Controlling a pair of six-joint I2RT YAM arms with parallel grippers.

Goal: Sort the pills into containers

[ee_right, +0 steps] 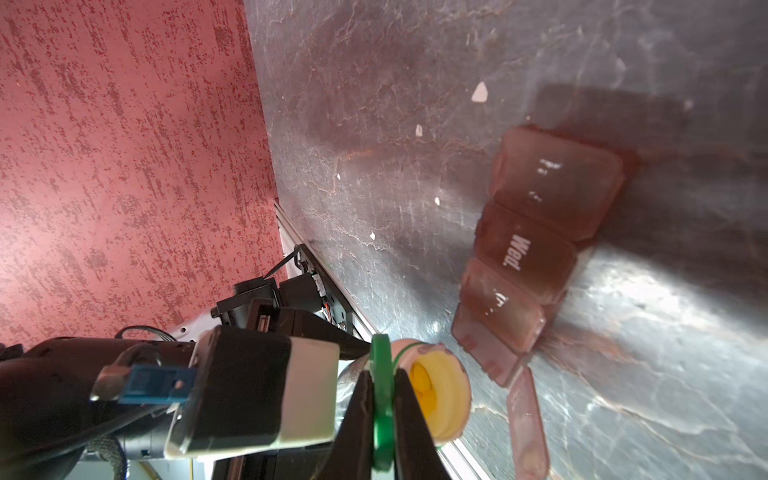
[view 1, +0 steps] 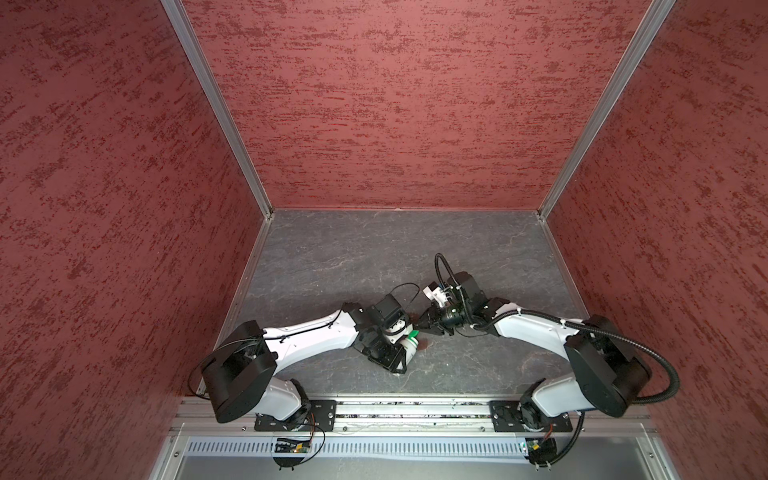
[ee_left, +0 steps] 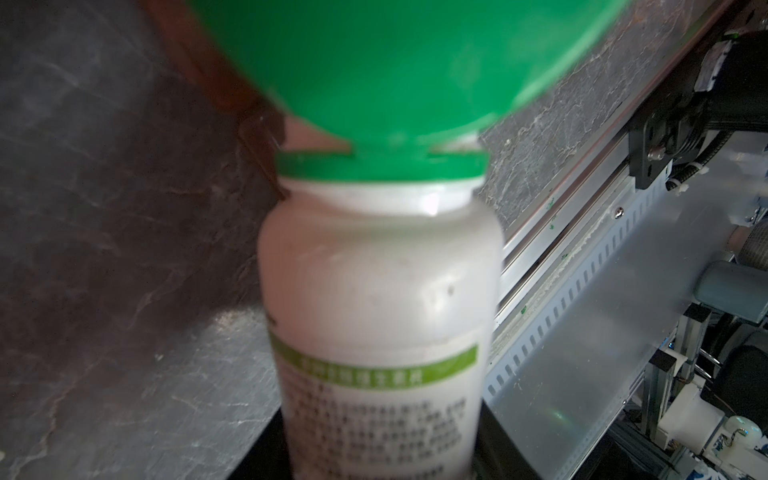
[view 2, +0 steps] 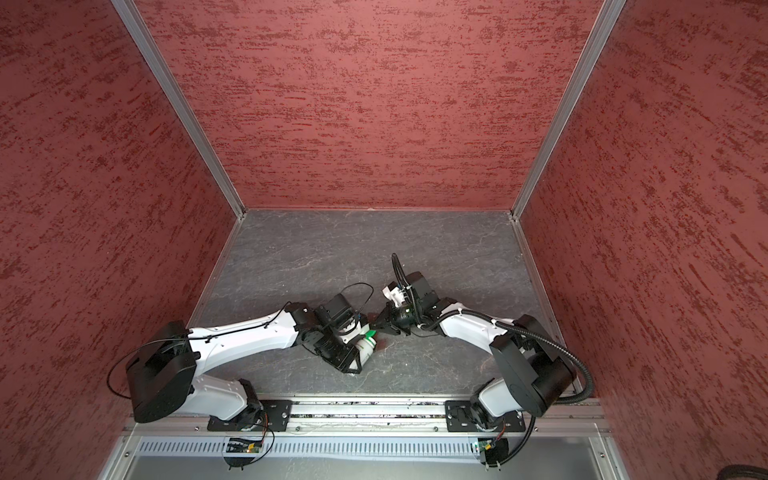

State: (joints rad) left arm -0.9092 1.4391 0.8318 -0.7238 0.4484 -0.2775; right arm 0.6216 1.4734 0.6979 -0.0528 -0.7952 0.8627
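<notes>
Left tool (view 1: 401,356): clamped around the body of the white bottle (ee_left: 378,291). From above I see the bottle lying between its black fingers.
White bottle: held tipped over near the middle of the worktop (view 1: 353,257), a little toward the front edge, with its mouth turned toward the right arm.
Green cap (ee_left: 395,62): swung back from the mouth on its hinge and joined to the collar ring around the neck.
Right tool (ee_right: 383,372): pinched together on the green cap, one finger on each face of it.
Pills (ee_right: 424,386): yellow-orange pieces sit inside the bottle's open mouth. I cannot count them.
Containers (ee_right: 536,232): a translucent brown strip lying flat on the worktop, just beside the bottle's mouth. One lid reads "Wed.", and the lid at the end nearest the bottle stands open. From above, the arms hide most of it from me.
</notes>
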